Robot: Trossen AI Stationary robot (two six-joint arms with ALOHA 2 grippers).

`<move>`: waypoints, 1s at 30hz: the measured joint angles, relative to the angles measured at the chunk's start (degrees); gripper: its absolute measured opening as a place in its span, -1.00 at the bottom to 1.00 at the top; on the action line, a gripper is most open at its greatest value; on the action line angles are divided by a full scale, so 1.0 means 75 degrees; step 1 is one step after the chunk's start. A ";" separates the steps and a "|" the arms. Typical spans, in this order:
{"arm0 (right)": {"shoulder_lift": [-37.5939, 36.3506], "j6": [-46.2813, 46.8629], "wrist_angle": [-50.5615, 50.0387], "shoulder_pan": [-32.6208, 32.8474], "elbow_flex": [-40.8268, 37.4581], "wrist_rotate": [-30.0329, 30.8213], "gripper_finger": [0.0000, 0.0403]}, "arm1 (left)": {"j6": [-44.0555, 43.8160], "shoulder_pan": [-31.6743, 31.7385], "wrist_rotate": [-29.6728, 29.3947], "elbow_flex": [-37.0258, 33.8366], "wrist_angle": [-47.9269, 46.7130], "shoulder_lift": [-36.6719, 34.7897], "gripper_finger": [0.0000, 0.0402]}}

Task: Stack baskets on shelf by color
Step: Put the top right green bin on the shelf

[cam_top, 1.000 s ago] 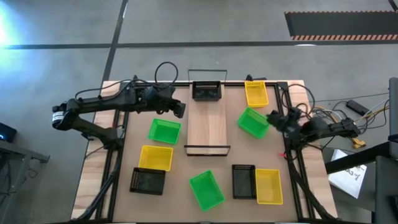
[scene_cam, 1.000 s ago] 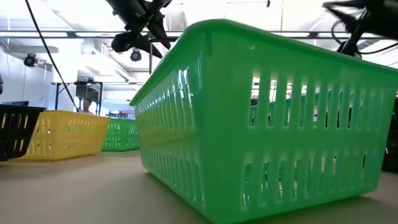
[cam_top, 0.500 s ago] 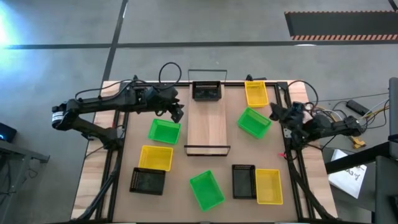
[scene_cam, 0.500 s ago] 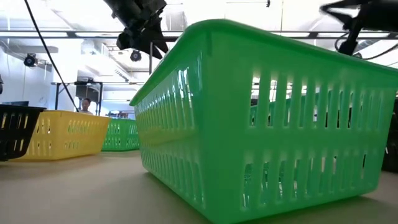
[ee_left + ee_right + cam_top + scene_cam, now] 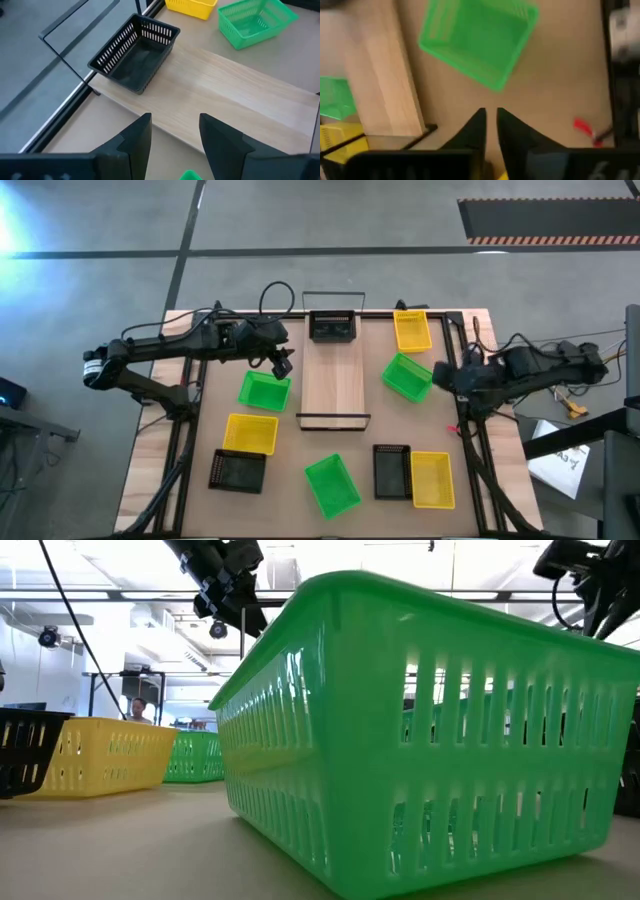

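Shelf: I'm seeing the shelf running down the table's middle, one black basket sitting at its far end, the rest of the plank bare.
Left gripper: I'm holding the left gripper off the shelf's left edge, fingers parted and holding nothing.
Nearest target, left: I'm reading the green basket just beside that gripper, toward the near side of the table, its long axis roughly crosswise to the shelf.
Right gripper: I'm lowering the right gripper by the table's right edge; its fingers are showing only a narrow gap and gripping nothing.
Nearest target, right: I'm noting a second green basket lying just inboard of that gripper, turned diagonal, between it and the shelf.
Others: I'm counting a yellow basket at the far right corner, more yellow, black and green ones along the near edge.
Judgement: I'm thinking each arm has a green basket close; the right one needs squaring first.
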 joint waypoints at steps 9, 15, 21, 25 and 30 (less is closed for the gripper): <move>0.0959 0.1542 0.0474 -0.0283 -0.0992 -0.0199 -0.05 | 0.0542 0.0000 0.0048 0.0000 0.0256 0.0003 -0.25; 0.1344 0.1586 0.0586 -0.0981 -0.1262 0.0000 -0.01 | 0.0550 0.0000 0.0273 0.0003 0.0434 0.0003 -0.25; 0.1597 0.1002 0.0893 -0.1682 -0.1371 0.0012 -0.11 | 0.0544 -0.0003 0.0550 0.0003 0.0412 0.0003 -0.25; 0.1849 0.0903 0.1008 -0.2175 -0.1390 0.0006 -0.17 | 0.0522 -0.0022 0.0562 0.0003 0.0365 0.0003 -0.25; 0.2162 0.0180 0.1849 -0.2733 -0.1503 -0.0047 -0.18 | 0.0507 -0.0023 0.0579 0.0003 0.0353 0.0003 -0.25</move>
